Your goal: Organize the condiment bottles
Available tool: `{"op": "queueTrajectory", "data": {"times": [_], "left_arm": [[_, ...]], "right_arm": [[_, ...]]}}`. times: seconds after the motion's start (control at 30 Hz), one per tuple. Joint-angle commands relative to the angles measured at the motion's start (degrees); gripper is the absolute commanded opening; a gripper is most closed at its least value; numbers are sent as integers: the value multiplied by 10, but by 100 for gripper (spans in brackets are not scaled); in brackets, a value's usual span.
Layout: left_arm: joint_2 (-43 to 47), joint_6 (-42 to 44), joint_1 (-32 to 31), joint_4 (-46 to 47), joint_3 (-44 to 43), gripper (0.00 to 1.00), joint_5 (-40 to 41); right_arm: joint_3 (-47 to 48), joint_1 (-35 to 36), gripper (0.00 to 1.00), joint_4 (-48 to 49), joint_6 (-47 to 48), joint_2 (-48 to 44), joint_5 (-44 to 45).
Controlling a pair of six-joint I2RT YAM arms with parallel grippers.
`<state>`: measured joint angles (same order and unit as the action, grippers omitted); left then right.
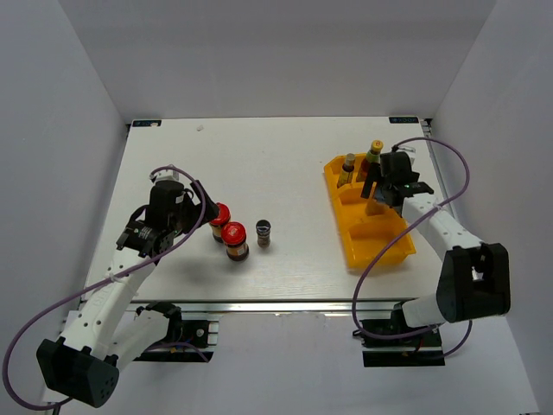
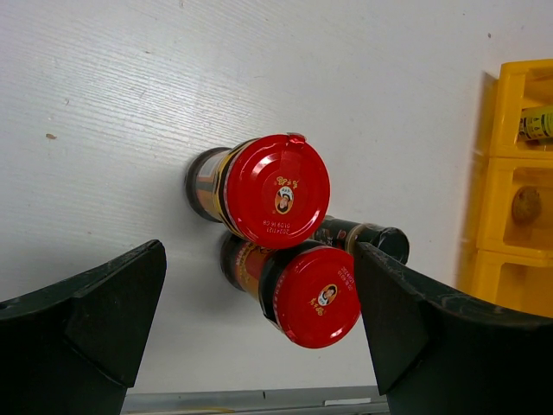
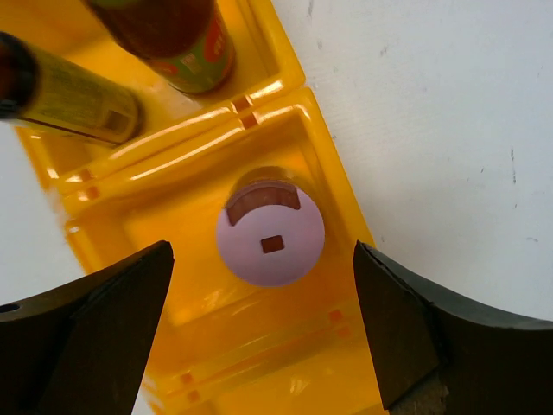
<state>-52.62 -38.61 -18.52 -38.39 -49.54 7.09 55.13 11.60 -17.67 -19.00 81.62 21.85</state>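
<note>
Step in hand, by the look of it: the right claw leaving the pink-capped bottle in the tray. Poised over the two squat jars on the tabletop at once, the left claw (image 2: 257,249), spread wide and holding nothing.

At centre of the left wrist view, the upper red-lidded jar (image 2: 276,190). Just below and right of it, touching it, the lower red-lidded jar (image 2: 315,294). Neither centred between the fingers (image 2: 95,328); midline roughly across the seam between the two.

Best to choose one first, probably the upper, and shift sideways to centre that lid alone. Then come down past the lid and close on the body, not the rim. Keep the nearer finger clear of the neighbour, or risk tipping both. Mind the grey-topped shaker (image 2: 363,235) too, just beside the lower jar toward the right of the frame.

Further right, in the overhead view, the yellow tray (image 1: 384,246), well apart from the jars. In its uppermost compartment, the slim brown bottle (image 1: 348,164) and the yellow-capped sauce bottle (image 1: 375,151). In the middle compartment, at centre of the right wrist view, the pink-capped bottle (image 3: 270,238), upright. Above it, the right claw (image 3: 262,249), also wide and empty, straddling the cap and touching neither side of it. Lowest compartment the likely home for the jars.
</note>
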Motion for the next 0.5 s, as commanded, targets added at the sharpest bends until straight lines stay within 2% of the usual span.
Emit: {"op": "queueTrajectory", "data": {"times": [0.0,0.1,0.2,0.23,0.37,0.47], "left_arm": [[4,0,-2,3,-2,98,6],[9,-1,-2,4,1,98,13],[1,-3,-2,5,1,98,12],[-2,-3,-3,5,0,98,11],[-14,-4,-2,4,-2,98,11],[-17,-4,-2,4,-1,98,11]], "right_arm": [[51,-3,89,-14,18,-59,-23],[43,13,89,3,44,-119,-57],[24,79,89,25,76,-165,-93],[23,126,89,26,87,-168,-103],[41,228,89,22,141,-126,-200],[63,295,89,21,186,-69,-232]]}}
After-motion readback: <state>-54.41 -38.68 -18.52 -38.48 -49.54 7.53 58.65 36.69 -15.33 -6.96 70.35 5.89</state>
